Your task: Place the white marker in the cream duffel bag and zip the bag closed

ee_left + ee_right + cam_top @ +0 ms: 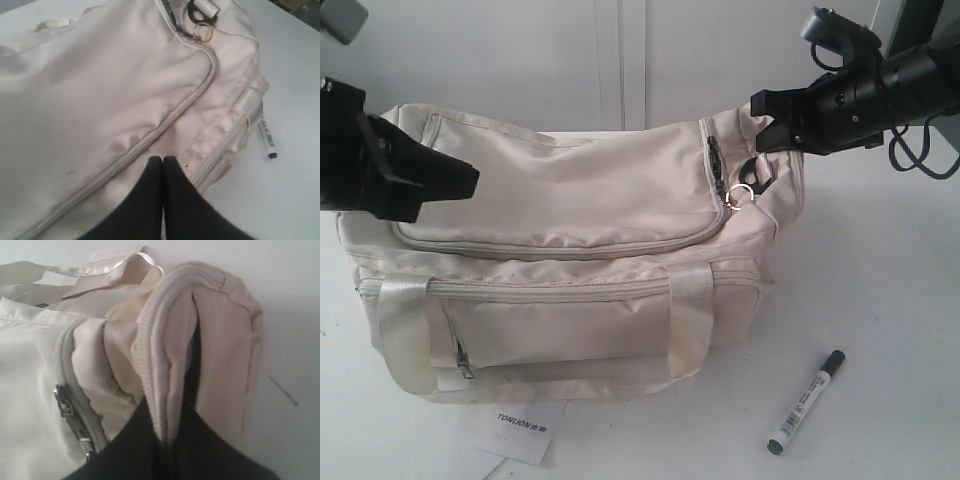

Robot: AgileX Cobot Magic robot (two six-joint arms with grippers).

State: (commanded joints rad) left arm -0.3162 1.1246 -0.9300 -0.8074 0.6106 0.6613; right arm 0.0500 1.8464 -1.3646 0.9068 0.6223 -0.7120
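The cream duffel bag lies on the white table with its curved top zipper run shut. The white marker with a black cap rests on the table right of the bag's front; part of it shows past the bag as the marker. My left gripper hovers over the bag's left top, fingers pressed together, empty. My right gripper is shut on a fold of bag fabric at the bag's right end, pinching it upward beside the zipper pull.
A white paper tag printed TONLION lies at the bag's front edge. A gold ring and black buckle sit at the bag's right end. Bare white table extends right of the bag.
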